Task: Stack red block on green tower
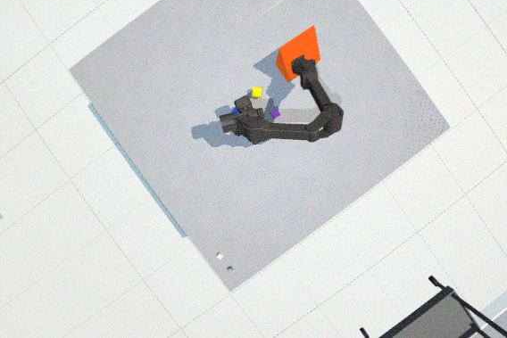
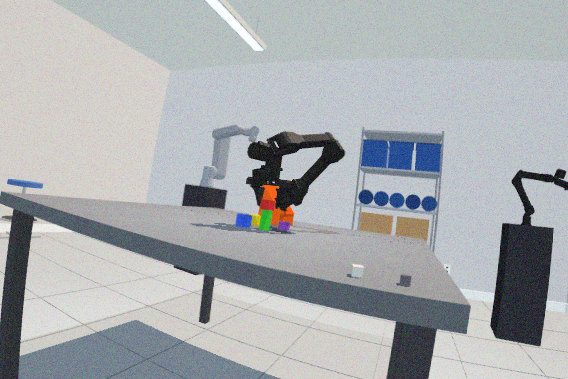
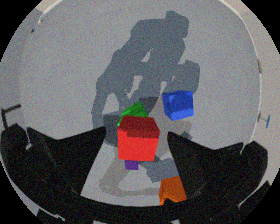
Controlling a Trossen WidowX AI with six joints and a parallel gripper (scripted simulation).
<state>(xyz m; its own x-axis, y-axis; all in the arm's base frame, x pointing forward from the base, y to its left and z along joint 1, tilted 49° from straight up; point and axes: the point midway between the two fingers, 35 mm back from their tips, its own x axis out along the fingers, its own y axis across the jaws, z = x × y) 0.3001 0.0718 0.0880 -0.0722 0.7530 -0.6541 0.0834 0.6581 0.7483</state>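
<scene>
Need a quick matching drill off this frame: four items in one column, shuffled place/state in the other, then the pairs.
Items
1. red block
2. end effector
3. blue block
4. purple block

Places/states
A. on the table, on the tower's left in the exterior view
B. open, directly above the tower
C. sitting on top of the green tower
D. on the table, on the tower's right in the exterior view

Pairs: 1-C, 2-B, 3-A, 4-D

Red block (image 3: 138, 137), green tower (image 2: 265, 220), grey table (image 2: 150, 233)
</scene>
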